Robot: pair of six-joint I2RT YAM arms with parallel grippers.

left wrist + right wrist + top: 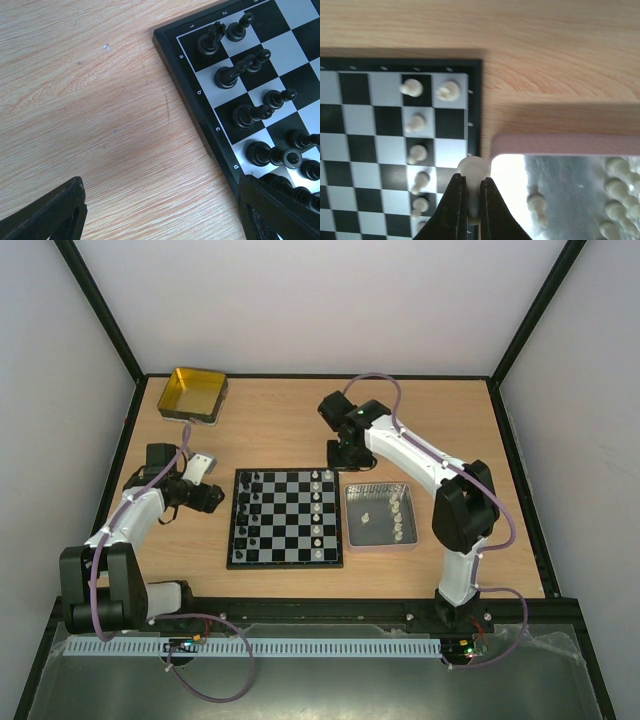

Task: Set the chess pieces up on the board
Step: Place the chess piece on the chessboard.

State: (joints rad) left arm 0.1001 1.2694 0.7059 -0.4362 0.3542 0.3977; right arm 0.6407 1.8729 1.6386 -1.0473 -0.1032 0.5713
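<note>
The chess pieces (397,515) are in three places: on the board (285,564), in the tray (381,549), and one in my right claw (345,462). The board lies mid-table, with the tray just beside its right edge. The black pieces (250,510) stand in the board's two left columns. The white pieces (319,520) stand in the column second from the right edge, with one more on the far corner square of the edge column. In the tray I see a row of white ones along the right side and a single one apart toward the left.

My left claw (218,500) hangs over the table (300,420) just left of the board. Its fingers (45,215) are spread wide and hold nothing; mostly wood shows between them.

Farther back, the right claw is pinched shut on a white piece (471,169), gripped just above its round base. From its wrist camera that piece sits over the board's right border, next to the tray's corner. How high it is I cannot tell. In the table's far left corner is a yellow tin (193,393).
</note>
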